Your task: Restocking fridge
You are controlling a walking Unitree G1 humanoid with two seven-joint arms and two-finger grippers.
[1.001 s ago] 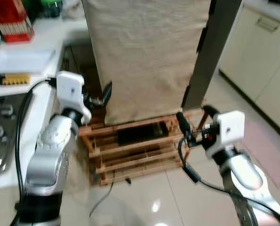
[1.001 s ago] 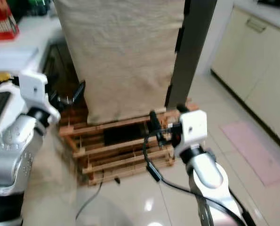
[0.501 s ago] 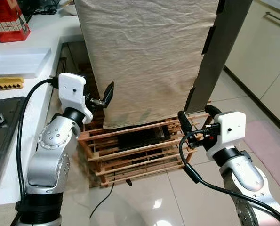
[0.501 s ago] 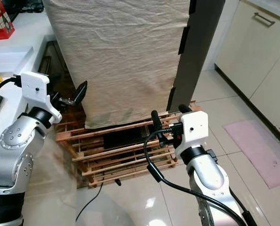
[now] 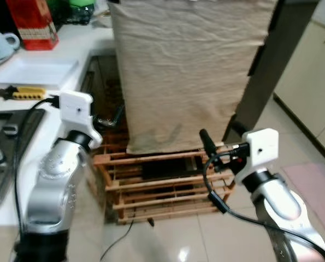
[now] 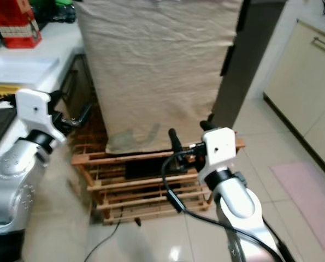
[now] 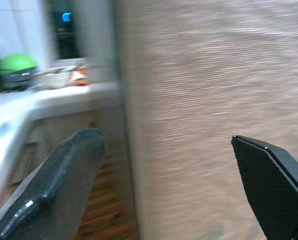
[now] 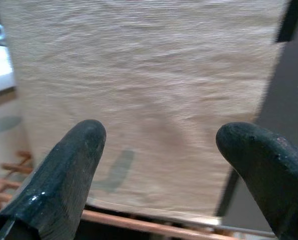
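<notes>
So the big landmark here is a tall block draped in beige cloth (image 5: 184,71), which might be the fridge but it's fully covered, so hard to say. It sits on a low wooden slatted rack (image 5: 162,180) on the tiled floor, with something dark lying inside the rack under the cloth's bottom edge.

The left gripper (image 5: 112,117) is held up just off the cloth's left edge, in the gap between the cloth and the white counter (image 5: 69,54). Its fingers are spread apart with nothing between them; the left wrist view shows the cloth straight ahead and blurry.

The right gripper (image 5: 219,143) hangs in front of the cloth's lower right corner, right above the rack. Also spread wide and empty, with the cloth and the rack's top rail showing between the two fingers in its wrist view.

A dark upright panel (image 5: 266,65) runs along the cloth's right side. Left of the cloth, the counter has a red box (image 5: 34,22), a white tray (image 5: 34,72) and a yellow-handled tool (image 5: 20,93) on it.
</notes>
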